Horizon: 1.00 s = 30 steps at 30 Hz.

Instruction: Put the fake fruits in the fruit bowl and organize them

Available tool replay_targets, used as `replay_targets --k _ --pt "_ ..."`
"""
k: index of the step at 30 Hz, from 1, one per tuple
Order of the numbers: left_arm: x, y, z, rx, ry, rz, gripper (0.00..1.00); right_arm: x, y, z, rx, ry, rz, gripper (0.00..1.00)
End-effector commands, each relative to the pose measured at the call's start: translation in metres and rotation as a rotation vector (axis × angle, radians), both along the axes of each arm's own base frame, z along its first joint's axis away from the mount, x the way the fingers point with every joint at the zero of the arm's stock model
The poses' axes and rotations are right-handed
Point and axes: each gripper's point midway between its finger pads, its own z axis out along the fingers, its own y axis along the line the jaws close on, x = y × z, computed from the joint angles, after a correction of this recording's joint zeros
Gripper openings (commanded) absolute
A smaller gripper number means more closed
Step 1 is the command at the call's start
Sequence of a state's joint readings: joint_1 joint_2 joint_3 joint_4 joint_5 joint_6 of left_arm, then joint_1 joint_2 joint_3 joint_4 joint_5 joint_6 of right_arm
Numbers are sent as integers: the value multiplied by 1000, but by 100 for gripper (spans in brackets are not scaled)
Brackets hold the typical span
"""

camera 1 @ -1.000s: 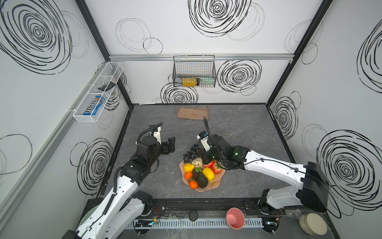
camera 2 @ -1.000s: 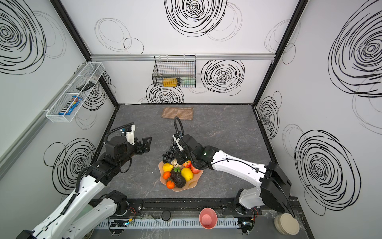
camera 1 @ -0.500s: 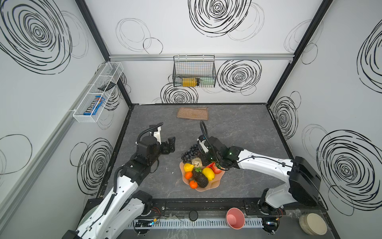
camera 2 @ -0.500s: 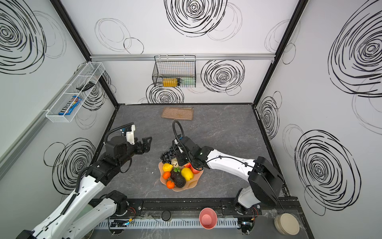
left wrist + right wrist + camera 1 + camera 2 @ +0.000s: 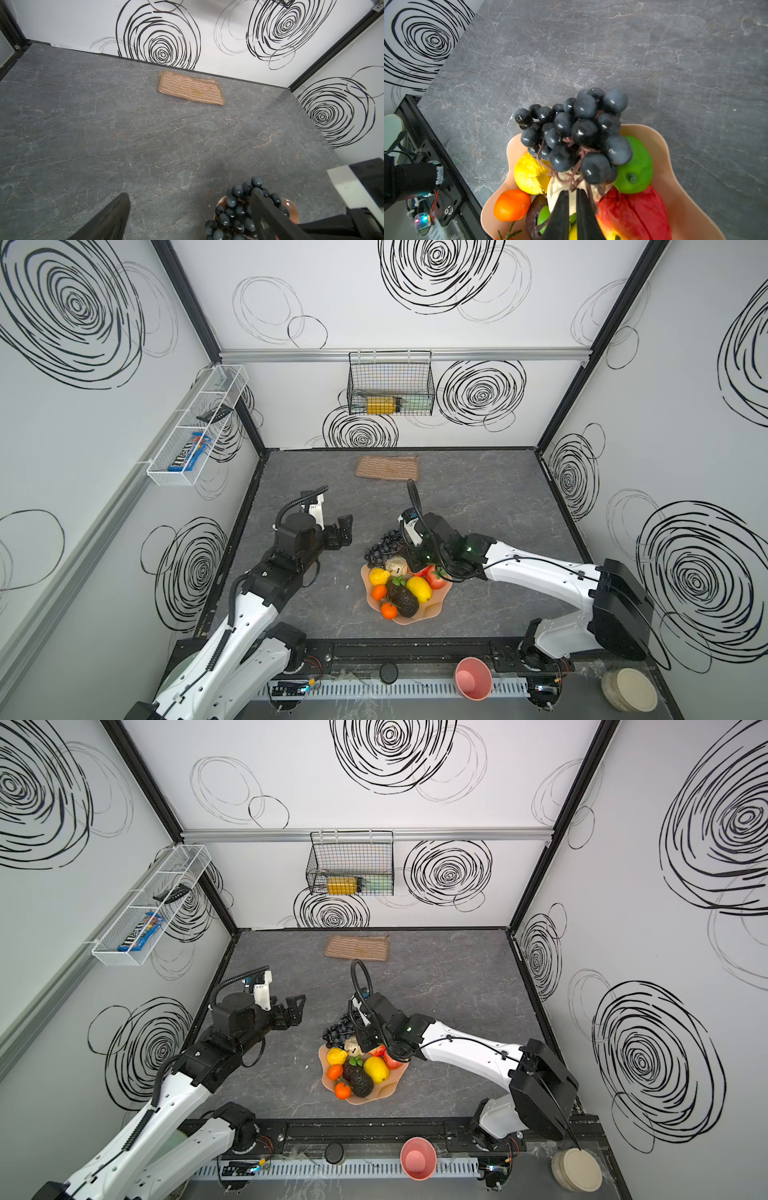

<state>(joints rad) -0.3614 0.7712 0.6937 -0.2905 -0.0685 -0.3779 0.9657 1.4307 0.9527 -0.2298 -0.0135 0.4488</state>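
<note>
A: One table [image 5: 478, 497], one bowl [image 5: 432, 608] front-centre on it, nearly full.
B: Grapes [image 5: 380, 547]?
A: Draped over bowl's far rim, part overhanging. Lower spots look taken, I judge.
B: Fingers?
A: Right fingers [image 5: 560, 209] at grape stems, slim gap; grip cannot be told. Left fingers [image 5: 116, 212] spread wide, empty, clear of bowl.

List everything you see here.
fruit bowl: 1, peach, table front
grape bunch: 1, black, bowl's far rim
lemons: 2, yellow, bowl
oranges: 2, orange, bowl
avocados: unclear, dark, bowl
apple: 1, red, bowl
lime: 1, green, bowl
pear: 1, cream, bowl
mat: 1, tan, table rear
cup: 1, pink, front edge
wire basket: 1, black, back wall
mesh shelf: 1, white, left wall
left pincer: 1, black, left of bowl
right pincer: 1, black, at grape stems
</note>
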Motion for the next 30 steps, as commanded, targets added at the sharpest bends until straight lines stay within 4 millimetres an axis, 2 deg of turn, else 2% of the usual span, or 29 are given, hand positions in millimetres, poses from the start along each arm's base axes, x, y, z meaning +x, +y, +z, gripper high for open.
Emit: replay_targets --k 1,6,17,22,26,30 --pt "5 0 12 -23 -40 6 94 0 -1 10 15 -16 -5 22" --pt "5 1 12 -22 -39 8 94 4 -2 22 37 -52 -8 28" --pt "5 0 11 -24 -39 6 94 9 -10 31 50 -80 -30 30" --pt "5 -3 10 -35 -38 -11 95 19 -17 35 56 -116 -69 38" --pt "5 -17 4 -71 -24 -71 94 35 -24 39 95 -127 -103 45" --pt "14 -50 -14 -117 90 -189 93 54 -39 47 159 -78 -153 48"
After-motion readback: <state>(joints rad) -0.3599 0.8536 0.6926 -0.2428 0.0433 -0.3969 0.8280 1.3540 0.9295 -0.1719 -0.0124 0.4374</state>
